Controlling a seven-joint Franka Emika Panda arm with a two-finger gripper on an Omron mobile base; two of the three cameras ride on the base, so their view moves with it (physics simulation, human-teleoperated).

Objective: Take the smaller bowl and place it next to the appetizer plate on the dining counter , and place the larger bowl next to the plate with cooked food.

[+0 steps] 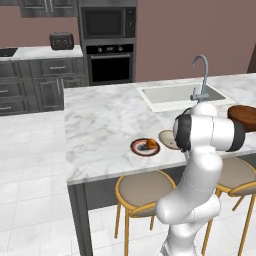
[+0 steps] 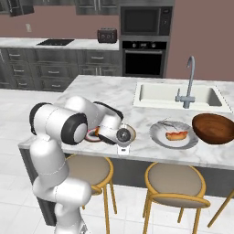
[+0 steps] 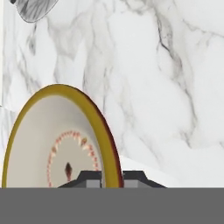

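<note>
My gripper (image 3: 111, 177) is shut on the tan rim of the smaller bowl (image 3: 48, 140), which has a cream inside with a speckled ring. In the right base view the gripper (image 2: 127, 134) holds the smaller bowl (image 2: 133, 132) low at the dining counter (image 2: 114, 91), just right of the appetizer plate (image 2: 93, 135), which my arm partly hides. From the left, the smaller bowl (image 1: 166, 138) sits right beside the appetizer plate (image 1: 145, 146). I cannot tell whether it touches the dining counter (image 1: 105, 120). The larger bowl (image 2: 213, 129) rests at the right, next to the plate with cooked food (image 2: 173, 134).
An inset sink (image 2: 176, 96) with a curved faucet (image 2: 188, 82) lies behind the plates. Stools (image 2: 176, 180) stand under the counter's near edge. The wall counter with a toaster (image 2: 107, 35) and the oven (image 2: 144, 57) are far back.
</note>
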